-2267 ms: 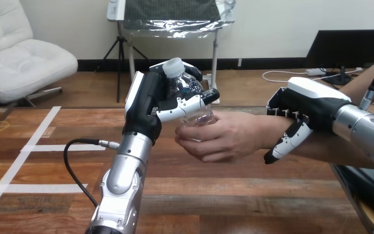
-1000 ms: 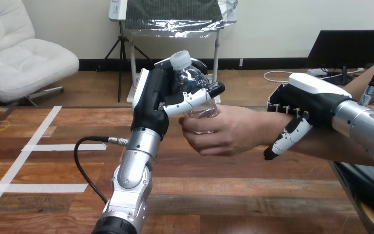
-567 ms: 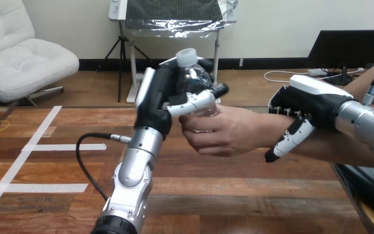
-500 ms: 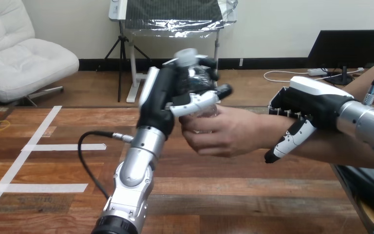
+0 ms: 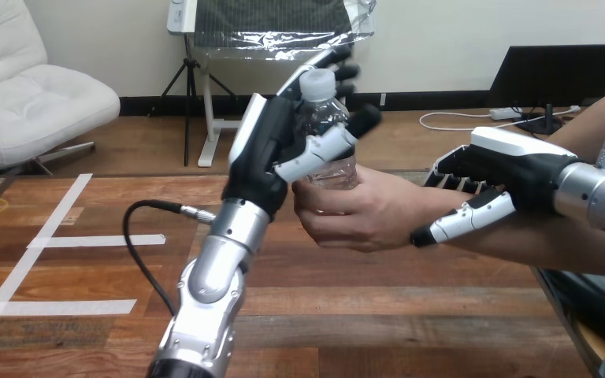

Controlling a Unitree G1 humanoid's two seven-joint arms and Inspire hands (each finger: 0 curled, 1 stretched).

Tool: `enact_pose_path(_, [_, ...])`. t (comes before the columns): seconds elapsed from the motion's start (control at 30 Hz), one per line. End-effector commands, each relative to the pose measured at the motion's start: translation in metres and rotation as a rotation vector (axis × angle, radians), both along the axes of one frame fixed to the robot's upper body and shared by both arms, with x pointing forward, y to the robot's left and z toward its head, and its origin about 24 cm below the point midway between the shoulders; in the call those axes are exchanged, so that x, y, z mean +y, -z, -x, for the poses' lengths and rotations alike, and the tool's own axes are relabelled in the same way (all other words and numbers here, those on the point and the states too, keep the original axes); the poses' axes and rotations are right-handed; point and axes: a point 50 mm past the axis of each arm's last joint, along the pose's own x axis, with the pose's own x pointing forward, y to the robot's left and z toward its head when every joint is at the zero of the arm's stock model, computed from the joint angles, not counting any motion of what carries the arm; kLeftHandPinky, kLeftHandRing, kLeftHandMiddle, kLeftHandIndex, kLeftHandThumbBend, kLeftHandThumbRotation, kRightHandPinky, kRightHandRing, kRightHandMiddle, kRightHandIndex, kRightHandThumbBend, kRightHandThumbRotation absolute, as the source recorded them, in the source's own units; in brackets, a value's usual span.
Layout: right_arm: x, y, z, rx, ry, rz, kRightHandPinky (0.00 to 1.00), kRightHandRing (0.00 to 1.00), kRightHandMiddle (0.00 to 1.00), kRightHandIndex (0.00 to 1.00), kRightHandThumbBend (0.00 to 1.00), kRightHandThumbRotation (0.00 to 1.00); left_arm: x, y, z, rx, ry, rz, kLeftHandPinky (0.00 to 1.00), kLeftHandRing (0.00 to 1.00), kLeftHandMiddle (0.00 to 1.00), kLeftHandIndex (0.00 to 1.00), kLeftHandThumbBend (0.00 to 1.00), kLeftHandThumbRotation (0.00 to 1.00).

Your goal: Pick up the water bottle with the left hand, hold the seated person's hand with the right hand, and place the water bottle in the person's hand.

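The clear water bottle (image 5: 328, 150) with a white cap stands upright in mid-air over the table. The person's hand (image 5: 362, 214) reaches in from the right and is wrapped round the bottle's lower part. My left hand (image 5: 272, 146) is at the bottle's left. Its fingers (image 5: 339, 64) stick out straight behind and above the cap, and its thumb (image 5: 319, 151) lies across the bottle's front. My right hand (image 5: 512, 169) sits over the person's wrist. Its fingers curl over the wrist's far side and its thumb (image 5: 461, 223) lies along the near side.
The wooden table (image 5: 362, 315) carries white tape lines (image 5: 63, 240) at the left. A black cable (image 5: 138, 236) loops from my left forearm. The person's forearm (image 5: 567, 248) crosses the table's right edge.
My left hand's fingers have straightened away from the bottle, which the person's hand now grips. My right thumb has swung up from hanging down to lying along the wrist. The camera has shifted slightly.
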Motion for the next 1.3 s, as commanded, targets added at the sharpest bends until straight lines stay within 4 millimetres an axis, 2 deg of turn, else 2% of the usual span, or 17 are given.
enact_pose_path(0.0, [-0.002,-0.010,0.003,-0.033,-0.010,-0.037,0.54,0.64,0.70,0.77,1.00,0.69,0.013,-0.013,0.001,-0.067,-0.031,-0.029,0.94,0.92,0.88,0.91,0.79,0.93])
enact_pose_path(0.17, [-0.004,-0.008,0.007,-0.025,0.001,-0.102,0.59,0.69,0.76,0.83,1.00,0.67,0.021,-0.013,0.004,-0.073,-0.053,-0.040,0.99,0.94,0.89,0.91,0.82,0.99])
enact_pose_path(0.33, [-0.005,-0.007,0.011,-0.025,0.007,-0.156,0.66,0.76,0.82,0.90,1.00,0.68,0.027,-0.013,0.007,-0.070,-0.065,-0.032,1.00,0.96,0.91,0.93,0.83,1.00])
enact_pose_path(0.63, [-0.007,-0.006,0.016,-0.040,0.005,-0.248,0.72,0.82,0.88,0.95,1.00,0.68,0.031,-0.015,0.014,-0.074,-0.076,-0.006,1.00,0.97,0.92,0.93,0.86,1.00])
enact_pose_path(1.1, [-0.010,-0.002,0.020,-0.153,0.034,-0.427,0.69,0.82,0.89,0.96,1.00,0.71,0.035,-0.017,0.027,-0.068,-0.106,0.048,0.94,0.95,0.91,0.91,0.90,1.00])
enact_pose_path(1.27, [-0.010,0.000,0.023,-0.186,0.038,-0.476,0.68,0.84,0.90,0.98,1.00,0.76,0.037,-0.017,0.033,-0.064,-0.110,0.078,0.94,0.95,0.91,0.91,0.90,1.00])
